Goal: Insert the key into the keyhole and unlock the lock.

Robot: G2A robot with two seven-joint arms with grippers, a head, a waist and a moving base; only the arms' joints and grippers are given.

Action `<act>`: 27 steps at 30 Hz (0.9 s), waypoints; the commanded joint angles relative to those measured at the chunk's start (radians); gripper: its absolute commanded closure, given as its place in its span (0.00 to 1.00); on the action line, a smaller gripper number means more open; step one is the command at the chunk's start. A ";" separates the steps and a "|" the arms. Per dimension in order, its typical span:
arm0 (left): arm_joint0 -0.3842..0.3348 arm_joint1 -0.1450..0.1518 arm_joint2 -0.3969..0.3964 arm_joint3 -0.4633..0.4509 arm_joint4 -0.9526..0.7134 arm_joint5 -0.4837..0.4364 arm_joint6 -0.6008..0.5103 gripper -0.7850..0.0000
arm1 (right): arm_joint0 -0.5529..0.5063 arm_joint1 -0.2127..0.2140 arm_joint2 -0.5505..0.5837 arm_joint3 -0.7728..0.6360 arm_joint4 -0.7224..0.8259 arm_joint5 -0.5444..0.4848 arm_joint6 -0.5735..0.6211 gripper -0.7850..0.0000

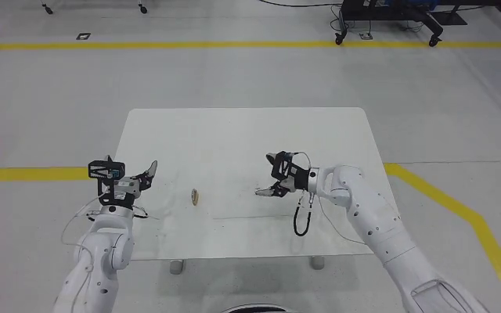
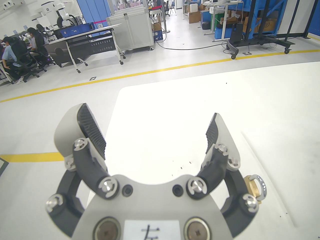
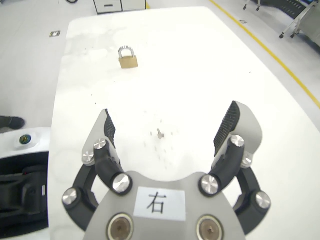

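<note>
A brass padlock point(image 1: 194, 196) with a silver shackle stands on the white table point(image 1: 235, 133), between the two arms and toward the front edge. In the right wrist view the padlock point(image 3: 128, 59) stands upright, well beyond the fingers. A small grey key point(image 3: 159, 134) rests on the table just ahead of my right gripper point(image 3: 170, 108), which is open and empty. My right gripper point(image 1: 266, 176) hovers right of the padlock. My left gripper point(image 2: 150, 112) is open and empty too, and the padlock point(image 2: 255, 188) peeks out beside its base. My left gripper point(image 1: 147, 178) sits near the table's left edge.
A black cable loop point(image 1: 301, 219) hangs from the right arm over the table's front part. The table's far half is bare. Yellow floor lines point(image 1: 235, 44) run around the table, and wheeled stands point(image 1: 391, 19) sit far behind.
</note>
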 commanded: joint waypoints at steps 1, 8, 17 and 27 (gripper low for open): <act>0.000 0.000 0.000 0.000 0.000 0.000 0.000 0.00 | 0.026 -0.003 -0.029 0.031 -0.033 -0.024 0.023 0.00; 0.000 0.000 0.000 0.000 0.000 0.000 0.000 0.00 | 0.084 -0.019 -0.106 0.123 -0.103 -0.013 0.024 0.55; 0.000 0.000 0.000 0.000 0.000 0.000 0.000 0.00 | 0.128 -0.034 -0.176 0.173 -0.179 0.004 0.009 0.71; 0.000 0.000 0.000 0.000 0.000 0.000 0.000 0.00 | 0.122 -0.017 -0.149 0.127 -0.256 0.051 -0.030 1.00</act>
